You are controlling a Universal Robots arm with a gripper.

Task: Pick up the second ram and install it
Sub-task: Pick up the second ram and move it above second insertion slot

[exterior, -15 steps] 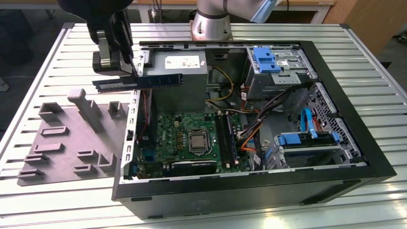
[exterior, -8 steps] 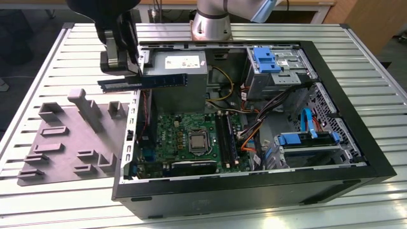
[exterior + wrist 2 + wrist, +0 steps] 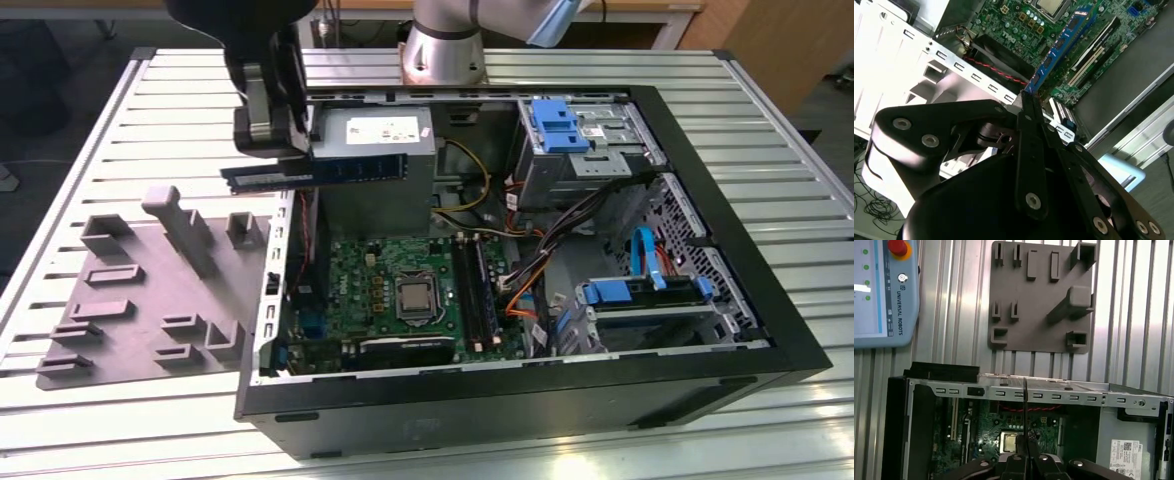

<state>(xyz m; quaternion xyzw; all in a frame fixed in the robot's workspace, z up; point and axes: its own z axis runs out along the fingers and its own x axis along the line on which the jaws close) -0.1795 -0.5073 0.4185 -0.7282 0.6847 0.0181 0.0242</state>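
Note:
The second ram [image 3: 327, 171], a long dark blue stick with black chips, hangs level in the air above the open computer case's wall at the exterior view's left, in front of the grey power supply [image 3: 378, 135]. My gripper [image 3: 276, 158] is shut on it near its middle. In the second wrist view the ram [image 3: 1060, 44] juts out from the gripper [image 3: 1028, 102] over the green motherboard [image 3: 1019, 22]. In the first wrist view the ram [image 3: 1025, 410] appears edge-on as a thin dark line above the gripper [image 3: 1025, 456]. The motherboard's long black slots [image 3: 475, 290] lie below, to the exterior view's right.
A grey plastic holder tray [image 3: 140, 300] lies on the slatted table beside the case, at the exterior view's left. Inside the case are the processor socket [image 3: 415, 298], orange cables [image 3: 527, 275] and blue drive brackets [image 3: 557, 125]. A teach pendant [image 3: 884, 290] rests on the table.

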